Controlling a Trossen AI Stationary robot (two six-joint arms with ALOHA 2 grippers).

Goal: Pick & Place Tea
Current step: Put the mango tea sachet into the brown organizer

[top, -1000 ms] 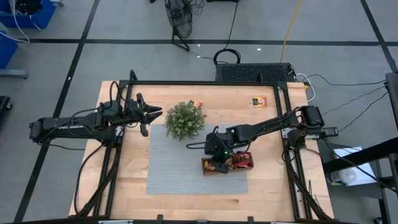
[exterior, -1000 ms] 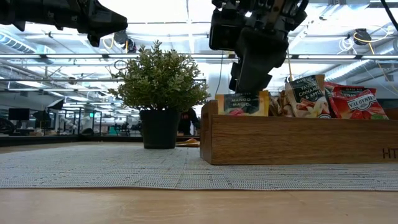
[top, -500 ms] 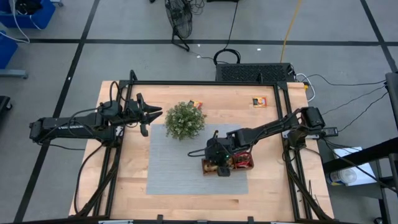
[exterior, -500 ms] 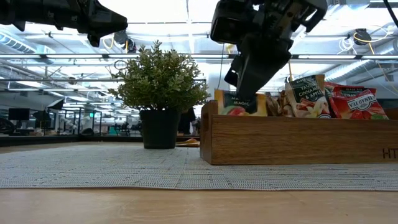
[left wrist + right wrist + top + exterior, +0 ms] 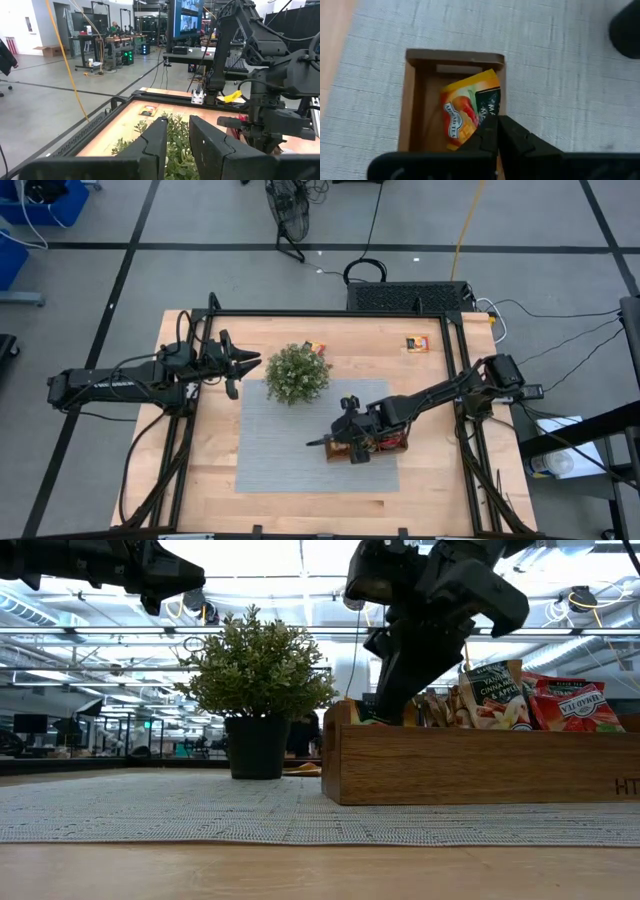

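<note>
High view: a wooden table (image 5: 210, 480) is seen from above, with a grey woven mat (image 5: 275, 450) laid flat in the middle. A small bushy green plant (image 5: 297, 373) is set at the mat's far edge. A brown wooden tray (image 5: 385, 448) is placed on the mat near the right side, and red tea sachets (image 5: 392, 442) are packed in it. The right gripper (image 5: 352, 448) is lowered over the tray's left end. The left gripper (image 5: 250, 361) is held just beside the plant, off the mat. Two more sachets (image 5: 416, 344) are left lying on the bare wood at the far side.

Low view: the tray's smooth, boxy side is seen on the rough mat. Shiny sachets are stood up in it, red ones at the right. The right gripper is pushed down into the left end. The plant's round dark pot (image 5: 256, 747) is set to the left.

Left wrist view: two dark, blocky fingers (image 5: 155, 145) are held a little apart, with nothing between them, above the leafy plant.

Right wrist view: the dark fingertips (image 5: 507, 135) are squeezed tight together, touching an orange sachet (image 5: 470, 112). This flat, glossy square is leaned inside the tray's end compartment. Whether it is pinched cannot be told.
</note>
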